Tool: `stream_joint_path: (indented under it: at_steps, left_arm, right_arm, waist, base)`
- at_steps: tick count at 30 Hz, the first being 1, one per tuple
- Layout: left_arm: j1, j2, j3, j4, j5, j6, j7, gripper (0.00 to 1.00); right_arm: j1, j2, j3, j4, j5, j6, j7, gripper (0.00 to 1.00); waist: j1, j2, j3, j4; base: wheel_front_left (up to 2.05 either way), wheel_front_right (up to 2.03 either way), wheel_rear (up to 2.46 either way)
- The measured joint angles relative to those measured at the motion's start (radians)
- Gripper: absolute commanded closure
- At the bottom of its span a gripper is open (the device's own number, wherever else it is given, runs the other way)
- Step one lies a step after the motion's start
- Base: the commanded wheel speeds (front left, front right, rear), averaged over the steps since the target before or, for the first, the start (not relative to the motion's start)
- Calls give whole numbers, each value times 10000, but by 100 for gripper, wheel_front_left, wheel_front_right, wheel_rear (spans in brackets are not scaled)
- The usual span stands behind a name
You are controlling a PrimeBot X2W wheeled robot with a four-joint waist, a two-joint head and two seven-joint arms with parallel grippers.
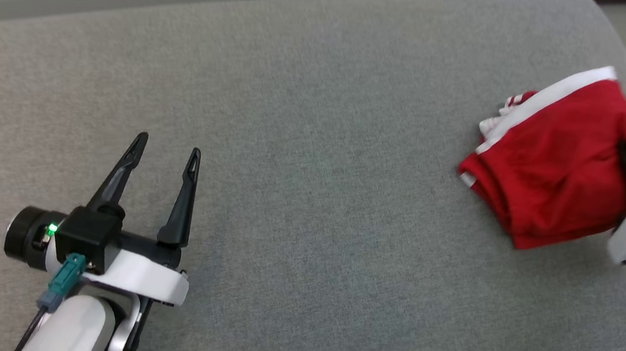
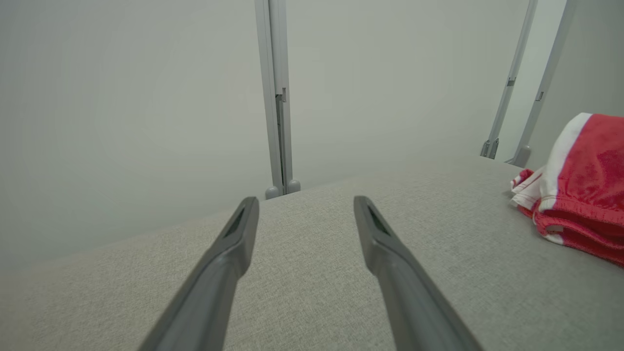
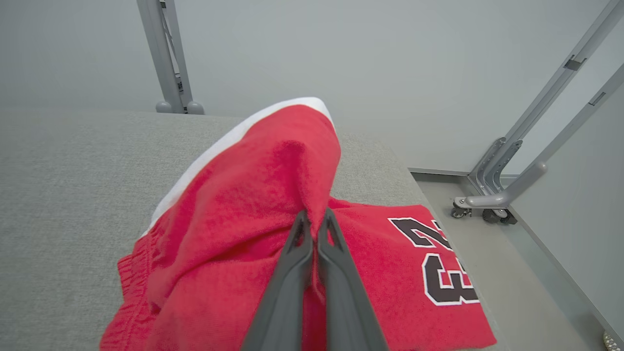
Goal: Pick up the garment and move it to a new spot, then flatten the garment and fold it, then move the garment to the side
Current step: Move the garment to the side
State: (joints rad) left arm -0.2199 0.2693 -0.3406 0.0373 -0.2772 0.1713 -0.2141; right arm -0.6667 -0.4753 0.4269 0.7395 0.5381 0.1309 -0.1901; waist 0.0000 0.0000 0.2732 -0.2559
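Garment: a red garment point(image 1: 552, 166) with a white band point(image 1: 554, 96) and a black number print point(image 3: 434, 263). It lies bunched in layers at the right end of the grey surface point(image 1: 316, 141), close to that surface's right edge.
Right gripper: the right gripper point(image 3: 315, 217) has its jaws pressed together on a ridge of red cloth, and the pinched fold stands up in a peak above the surface.
Left gripper: the left gripper point(image 1: 168, 145) hangs over the surface's near-left part with jaws spread and nothing between them, well apart from the cloth.
Step in hand: working the garment by this one pinch (whether this is a fold or a move of the whole garment, and whether it comes first or last, I cannot tell).
Doing it well: hold the pinch firm. Then go slowly and let go gently so the layers do not swing open.
Direction: whether it is to be set down here, at the right end of the surface, or elsewhere, I cannot tell.
Risk: only a thin ridge seems to be caught, so the cloth may slip out. The part with the number lies nearest the surface's right edge and could slide off it.
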Motion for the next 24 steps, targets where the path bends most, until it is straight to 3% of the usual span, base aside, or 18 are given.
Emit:
stream_joint_path:
  at_steps: [6, 12, 13, 14, 15, 24]
  left_arm:
    - [-635, 297, -178, -299, 311, -157, 301, 0]
    - [-1154, 497, -309, -589, 533, -268, 531, 0]
    - [-1181, 539, -314, -614, 562, -284, 566, 0]
    - [-1184, 564, -326, -621, 568, -288, 589, 0]
    - [-1184, 589, -334, -619, 571, -293, 608, 0]
    - [-864, 616, -349, -431, 445, -190, 591, 0]
  right_arm:
    - [-777, -598, -754, 882, 374, 0, -309, 100]
    - [-1254, -656, -989, 1893, 533, 0, -395, 100]
    - [-1315, -631, -1028, 2094, 579, 0, -395, 79]
    - [-1343, -598, -1066, 2289, 654, 0, -395, 79]
    - [-1346, -543, -1093, 2441, 709, 0, -407, 0]
    - [-771, -161, -1480, 2512, 872, 0, -673, 0]
  waist:
    - [0, 0, 956, -160]
    - [0, 0, 1780, -137]
    - [0, 0, 1886, -130]
    - [0, 0, 1973, -124]
    - [0, 0, 2039, -121]
    - [0, 0, 1587, -361]
  base:
    - [0, 0, 0]
    - [0, 0, 0]
    - [0, 0, 0]
    - [0, 0, 0]
    - [0, 0, 0]
    - [0, 0, 0]
